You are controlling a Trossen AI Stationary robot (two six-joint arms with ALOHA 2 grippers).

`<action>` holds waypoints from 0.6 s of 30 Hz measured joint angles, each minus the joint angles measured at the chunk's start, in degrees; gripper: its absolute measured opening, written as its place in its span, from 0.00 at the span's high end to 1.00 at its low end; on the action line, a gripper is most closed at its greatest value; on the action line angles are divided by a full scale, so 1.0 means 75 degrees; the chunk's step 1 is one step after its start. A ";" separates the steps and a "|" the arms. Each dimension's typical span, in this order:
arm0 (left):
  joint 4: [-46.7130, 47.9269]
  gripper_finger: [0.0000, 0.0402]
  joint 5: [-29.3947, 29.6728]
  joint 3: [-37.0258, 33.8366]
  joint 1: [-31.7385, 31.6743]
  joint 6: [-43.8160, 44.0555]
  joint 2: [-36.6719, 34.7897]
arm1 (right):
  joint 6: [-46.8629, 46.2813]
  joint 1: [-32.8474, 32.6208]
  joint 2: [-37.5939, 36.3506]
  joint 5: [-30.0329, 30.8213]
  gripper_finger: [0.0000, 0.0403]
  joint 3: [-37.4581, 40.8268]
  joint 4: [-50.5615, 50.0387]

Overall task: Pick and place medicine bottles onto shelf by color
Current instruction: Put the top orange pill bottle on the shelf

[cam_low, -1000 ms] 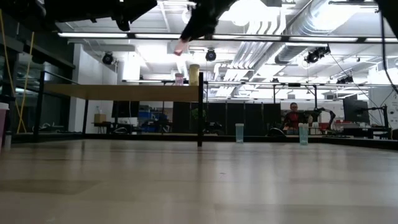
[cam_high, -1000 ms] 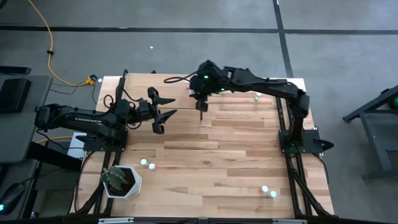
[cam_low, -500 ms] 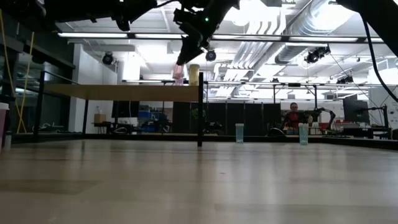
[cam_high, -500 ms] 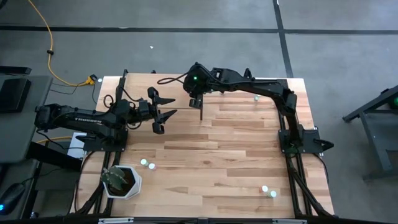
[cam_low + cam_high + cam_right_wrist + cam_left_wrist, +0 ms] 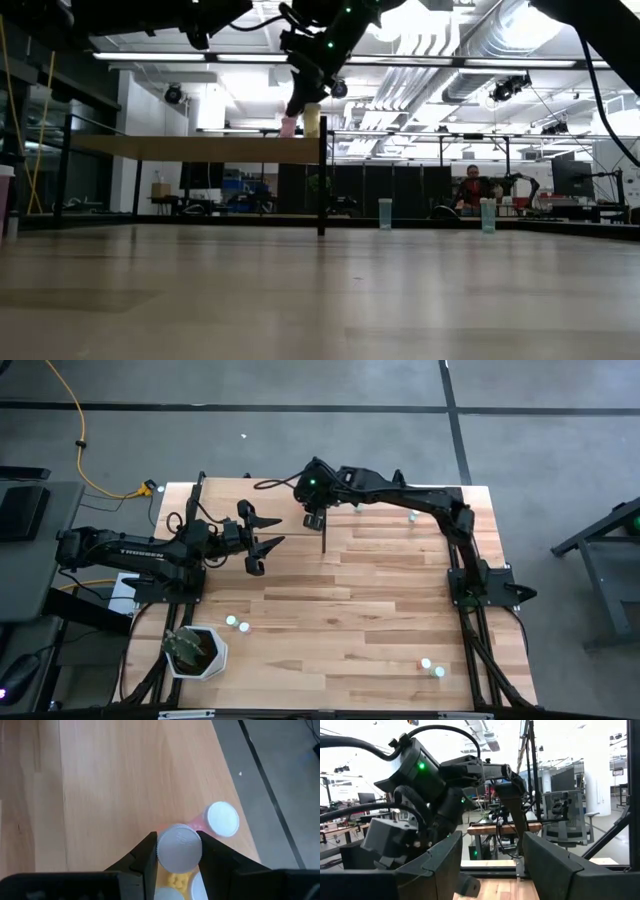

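My right gripper (image 5: 179,865) pinches a round, ridged white-capped pink bottle (image 5: 179,849) over the smooth light-wood shelf (image 5: 125,780), near its far edge beside another pink bottle (image 5: 222,819). My left gripper (image 5: 262,540) hangs spread open above the striped plank table (image 5: 350,610).

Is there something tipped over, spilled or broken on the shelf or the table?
Nothing stands out. The bottles on the shelf stand upright, and the right hand holds a white-capped bottle straight above it.

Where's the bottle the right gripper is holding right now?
The pink bottle sits clamped in the right gripper over the shelf, near its far right corner, beside another pink bottle and a yellow one.
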State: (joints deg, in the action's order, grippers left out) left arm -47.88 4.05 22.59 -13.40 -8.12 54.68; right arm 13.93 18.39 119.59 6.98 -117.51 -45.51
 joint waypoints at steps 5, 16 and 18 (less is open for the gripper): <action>0.0000 0.50 0.0000 0.0000 -0.0001 0.0000 0.0000 | 0.0003 0.0009 0.0027 -0.0002 0.73 0.0000 0.0069; -0.0003 0.50 0.0000 0.0000 -0.0001 0.0000 0.0000 | 0.0003 0.0009 0.0027 -0.0002 0.73 0.0000 -0.0028; -0.0002 0.50 0.0000 -0.0001 -0.0001 0.0000 0.0000 | 0.0003 0.0009 0.0027 -0.0005 0.73 0.0000 -0.0059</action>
State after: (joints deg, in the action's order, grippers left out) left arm -47.89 4.05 22.58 -13.41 -8.12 54.68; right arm 13.96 18.46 119.79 6.94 -117.51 -45.96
